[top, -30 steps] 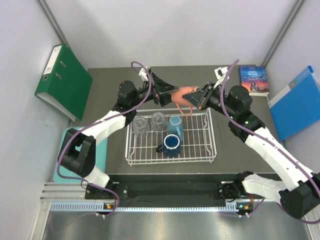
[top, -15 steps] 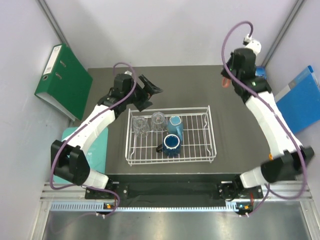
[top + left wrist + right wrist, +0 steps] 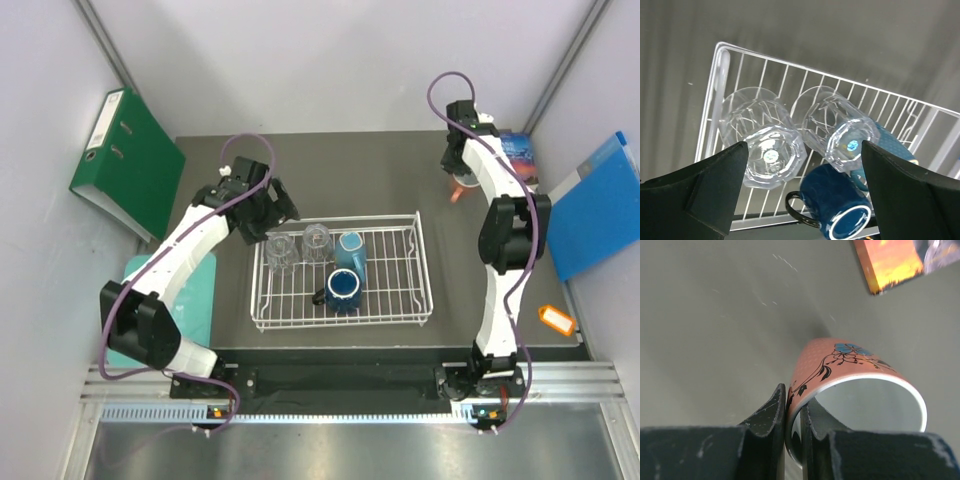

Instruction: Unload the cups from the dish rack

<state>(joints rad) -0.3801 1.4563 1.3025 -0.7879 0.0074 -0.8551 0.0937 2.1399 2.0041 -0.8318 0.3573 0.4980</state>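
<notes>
- Right gripper (image 3: 792, 422): clenched on rim of salmon-pink mug (image 3: 840, 367), at far right of table (image 3: 380, 170).
- Left gripper (image 3: 804, 150): spread wide above two glass tumblers (image 3: 771, 150) in dish rack (image 3: 424, 280), dark blue mug (image 3: 835, 212) beside them.

- right gripper (image 3: 792, 407) clamped on the wall of the salmon-pink mug (image 3: 840, 365): one finger outside, one inside the rim
- mug mouth faces the camera, white inside, blue flower with black stems on the outside
- dark grey table (image 3: 715, 330) below
- book (image 3: 900, 260) corner top right, orange cover, apart from the mug
</notes>
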